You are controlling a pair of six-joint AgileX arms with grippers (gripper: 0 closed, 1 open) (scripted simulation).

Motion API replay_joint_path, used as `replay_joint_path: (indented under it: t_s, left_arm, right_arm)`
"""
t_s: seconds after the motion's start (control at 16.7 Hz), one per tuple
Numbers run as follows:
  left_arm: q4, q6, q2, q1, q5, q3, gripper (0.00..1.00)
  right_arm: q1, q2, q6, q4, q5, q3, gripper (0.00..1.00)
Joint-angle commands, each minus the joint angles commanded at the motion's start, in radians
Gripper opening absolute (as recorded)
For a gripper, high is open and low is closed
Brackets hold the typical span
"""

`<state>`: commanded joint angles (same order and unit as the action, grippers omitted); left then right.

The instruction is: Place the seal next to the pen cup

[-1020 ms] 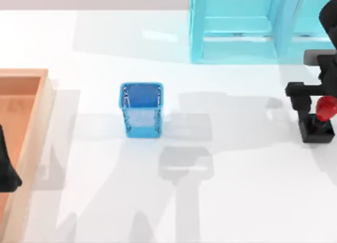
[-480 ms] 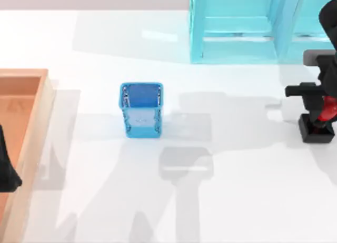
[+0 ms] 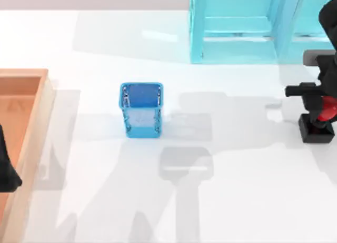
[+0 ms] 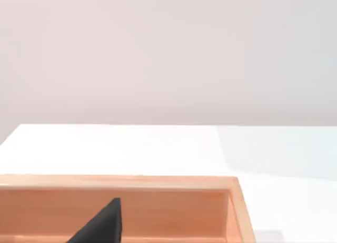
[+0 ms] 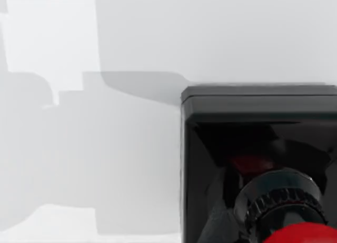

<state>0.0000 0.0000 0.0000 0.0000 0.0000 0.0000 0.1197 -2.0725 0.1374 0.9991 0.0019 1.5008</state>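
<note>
White counter (image 3: 237,201) all round, pale wall behind, and the action is at the far right edge. Right pincer (image 3: 322,107) is down over the seal (image 3: 316,128), its dark body covering most of the red knob (image 3: 329,107), with the black base standing on the counter below it. Whether its fingers are spread or pressed onto the knob, I cannot tell from these views. From the right wrist the seal's black base (image 5: 253,164) and a ribbed collar under the red top sit very close to the camera.

The pen cup (image 3: 141,109) stands upright well apart from it, left of centre, so the seal has a long trip across. A light-cyan shelf unit (image 3: 253,27) sits at the back, and a wooden tray (image 3: 29,117) at the left edge, where the left arm sits parked (image 3: 6,164).

Handling call: the seal looks small, rigid and light, but that knob is glossy and rounded (slippery, I'd guess). Best hold looks like squarely across the knob's widest part or the ribbed collar, keeping it upright for a flat landing beside the cup.
</note>
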Motion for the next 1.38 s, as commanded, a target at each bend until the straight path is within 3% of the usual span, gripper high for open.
replay_joint_path:
  t_s: [0.36,0.96,1.38]
  left_arm:
    - [0.0,0.0,0.0,0.0,0.0,0.0,1.0]
    - [0.0,0.0,0.0,0.0,0.0,0.0,1.0]
    - [0.0,0.0,0.0,0.0,0.0,0.0,1.0]
  right_arm:
    - [0.046,-0.039,0.049,0.103,0.001,0.115,0.0]
    - [0.281,-0.188,0.287,0.615,0.002,0.808,0.0]
    - [0.313,-0.196,0.324,0.682,0.001,0.884,0.0]
